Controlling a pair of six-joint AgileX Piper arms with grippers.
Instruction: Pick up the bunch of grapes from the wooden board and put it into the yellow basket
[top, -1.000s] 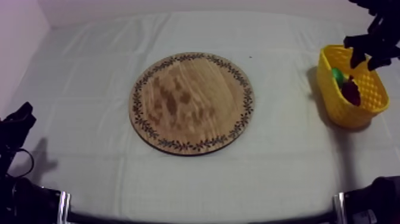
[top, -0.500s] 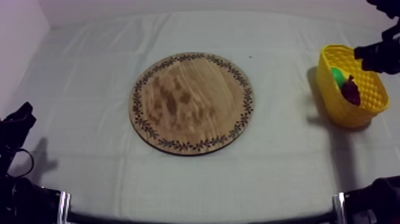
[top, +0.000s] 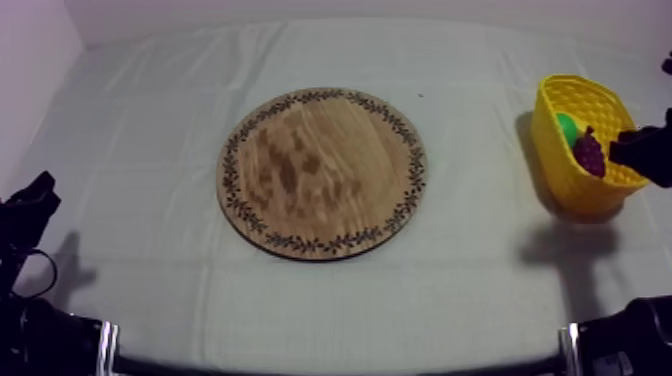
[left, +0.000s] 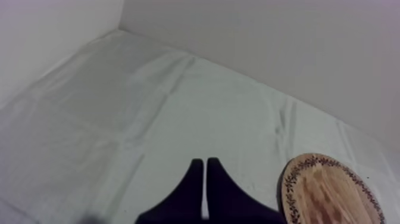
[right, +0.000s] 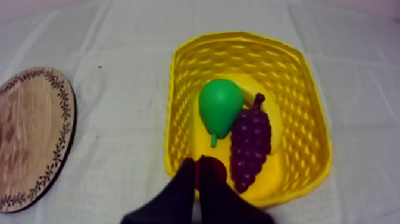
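The bunch of grapes (right: 250, 146) lies inside the yellow basket (right: 184, 89) beside the pear (right: 219, 107), delivery apparently complete; hence the right claw (right: 198, 162), pinched together and empty, hangs over the rim, while the left claw (left: 205, 164) rests closed, idle.

My tabletop (top: 140, 130) lies under a grey-white cloth (top: 480, 290) that is lightly creased, with fold lines running across it. Two things rest directly on that cloth. The round wooden board (top: 322, 172), with its patterned rim, lies flat near the middle. The yellow basket (top: 553, 165) stands at 3 o'clock from the board, well apart from it, near the tabletop's right edge. A shadow (top: 524, 135) lies on the cloth at the basket's 9 o'clock side.
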